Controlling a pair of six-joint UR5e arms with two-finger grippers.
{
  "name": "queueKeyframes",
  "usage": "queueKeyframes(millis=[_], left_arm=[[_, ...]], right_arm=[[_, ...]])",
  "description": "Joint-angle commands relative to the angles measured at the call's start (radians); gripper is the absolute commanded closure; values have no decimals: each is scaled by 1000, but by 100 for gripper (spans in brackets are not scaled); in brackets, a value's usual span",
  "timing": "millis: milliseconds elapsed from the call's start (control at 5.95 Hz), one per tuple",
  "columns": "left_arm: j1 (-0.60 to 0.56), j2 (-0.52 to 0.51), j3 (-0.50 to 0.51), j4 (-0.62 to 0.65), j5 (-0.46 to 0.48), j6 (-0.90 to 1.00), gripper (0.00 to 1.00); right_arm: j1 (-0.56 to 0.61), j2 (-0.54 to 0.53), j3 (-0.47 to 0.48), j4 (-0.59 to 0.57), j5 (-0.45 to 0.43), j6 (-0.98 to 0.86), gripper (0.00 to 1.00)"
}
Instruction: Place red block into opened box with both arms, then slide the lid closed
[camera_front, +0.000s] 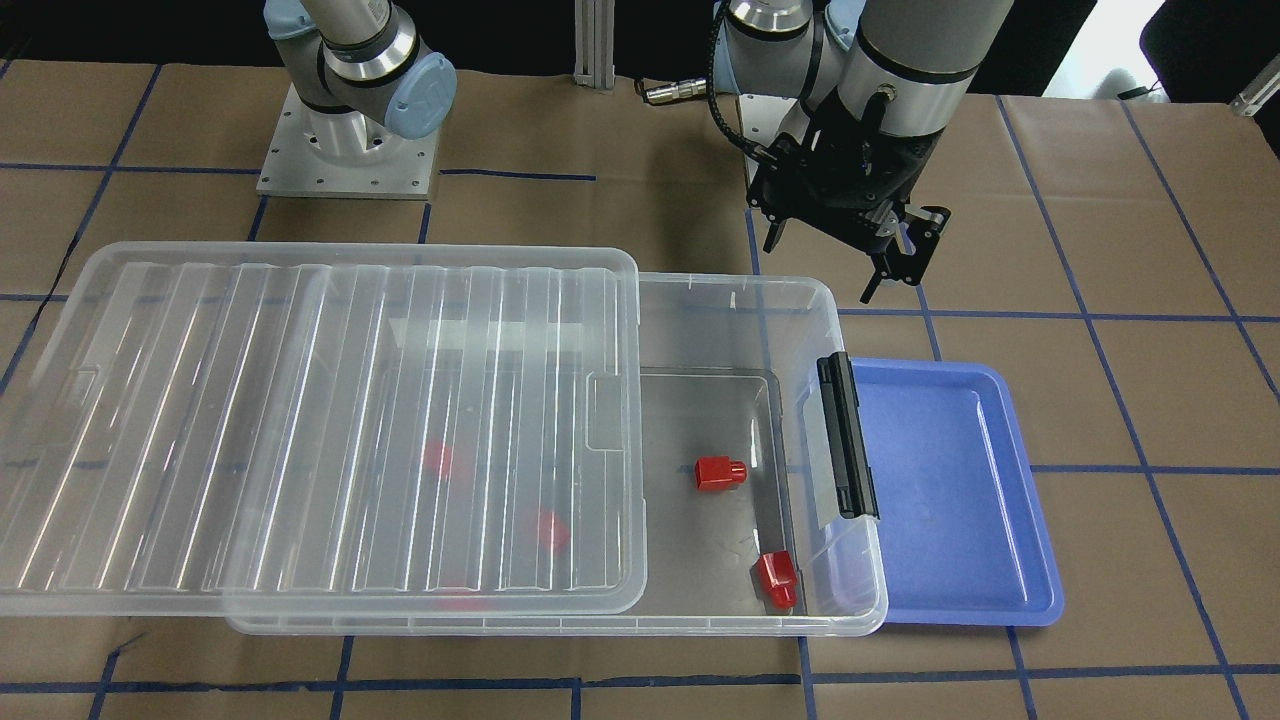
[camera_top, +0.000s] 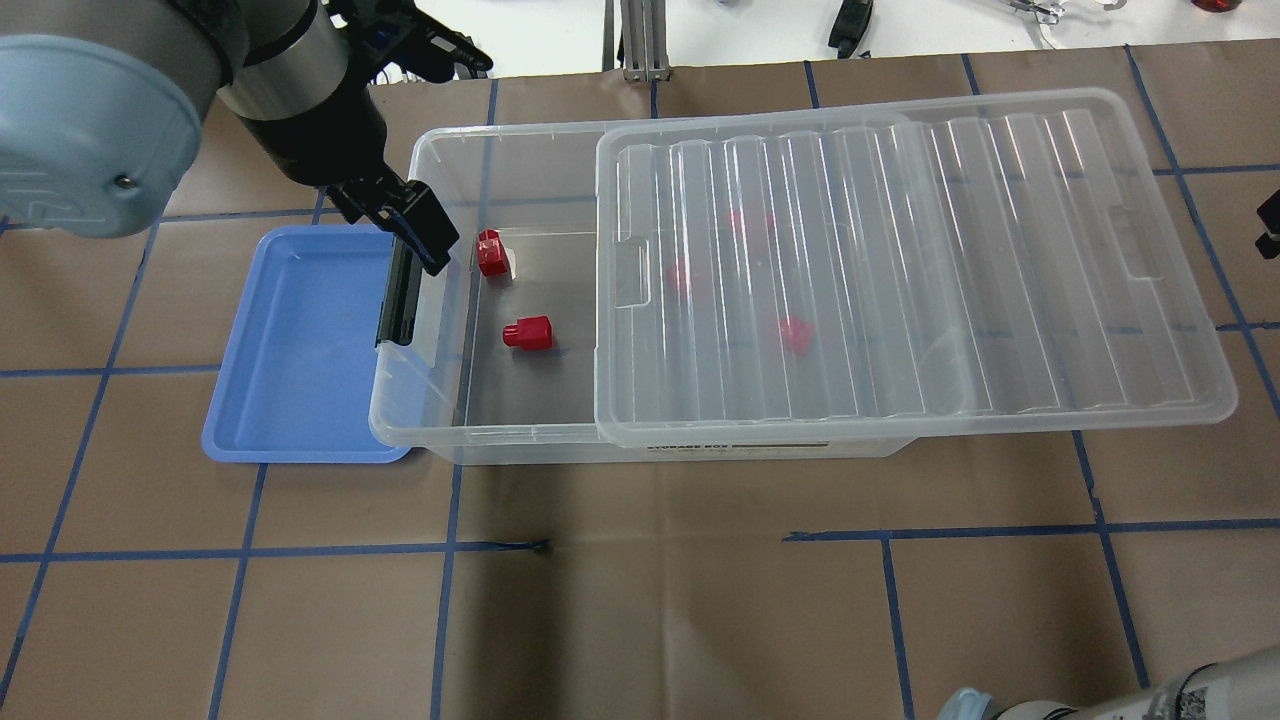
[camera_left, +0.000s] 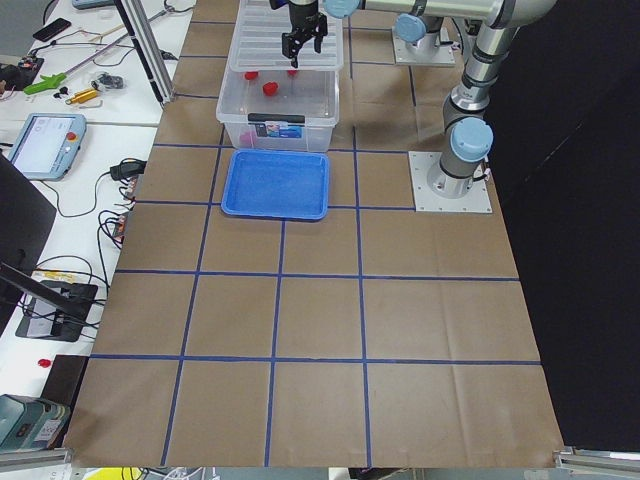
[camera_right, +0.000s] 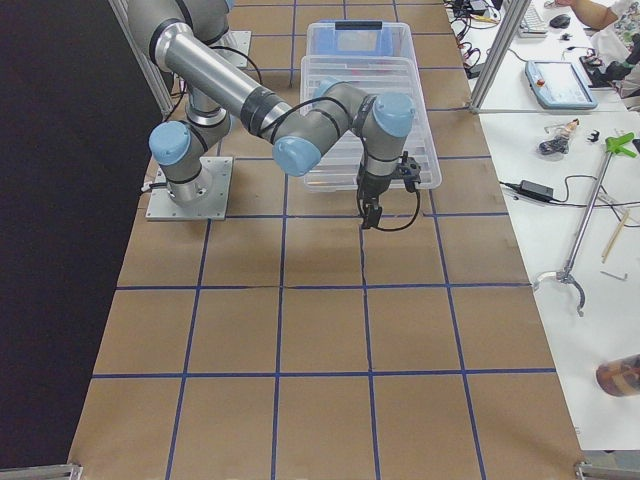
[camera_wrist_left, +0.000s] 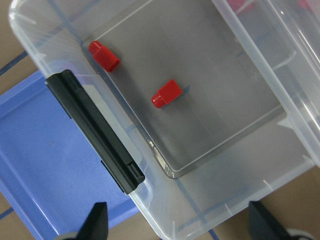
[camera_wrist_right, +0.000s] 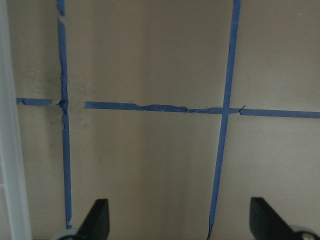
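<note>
Containers first. The box (camera_top: 520, 132) sits on the table (camera_top: 640, 610) with its lid (camera_top: 900, 270) lying on the rim, set off toward the robot's right. The lid covers most of the opening and overhangs the box's right end. Only the part at the black clip bar (camera_top: 400, 300) is uncovered.

In the uncovered part we see a red block (camera_top: 528, 333) lying on its side on the box floor, stub pointing toward the clip end. A second red block (camera_top: 492, 253) lies close to the clip-end wall, on the operators' side. We cannot tell whether it touches the wall. Through the ribbed lid we make out three red shapes (camera_front: 437, 458), blurred by the plastic.

A blue tray (camera_top: 300, 340) lies flat on the table just beside the clip end of the box.

The left gripper (camera_wrist_left: 180, 222) hangs above the clip end of the box, jaws spread wide with nothing between them. In its wrist view the clip bar, the tray and both uncovered blocks lie below it.

The right gripper (camera_wrist_right: 180, 222) hangs beyond the overhanging end of the lid, over brown table paper crossed by blue tape (camera_wrist_right: 150, 107). Its jaws are also apart and hold nothing. A pale plastic edge shows at the left border of its wrist view.
</note>
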Motion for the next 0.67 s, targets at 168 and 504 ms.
queueKeyframes(millis=[168, 504], left_arm=[[14, 25, -4, 45, -1, -440, 2], [14, 27, -6, 45, -1, -440, 2]], right_arm=[[1, -52, 146, -97, -13, 21, 0], [1, -55, 151, -84, -5, 23, 0]])
